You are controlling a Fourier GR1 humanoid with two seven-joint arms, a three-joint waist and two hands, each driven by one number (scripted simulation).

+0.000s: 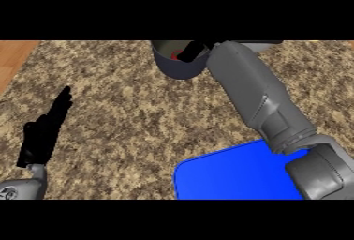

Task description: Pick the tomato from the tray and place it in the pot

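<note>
Speckled counter (pixel 124 108), wood floor (pixel 14 56) at ten o'clock. At twelve, right hand (pixel 192 49) pinches red tomato (pixel 178 55) at pot (pixel 181 69) mouth; left hand (pixel 45 131) straight-fingered.

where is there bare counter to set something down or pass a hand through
The widest bare counter lies between the left hand and the right forearm, below the pot. The visible part of the blue tray is bare too. It is crowded at the pot's mouth, where the right hand holds the tomato; the forearm blocks the right side.
</note>
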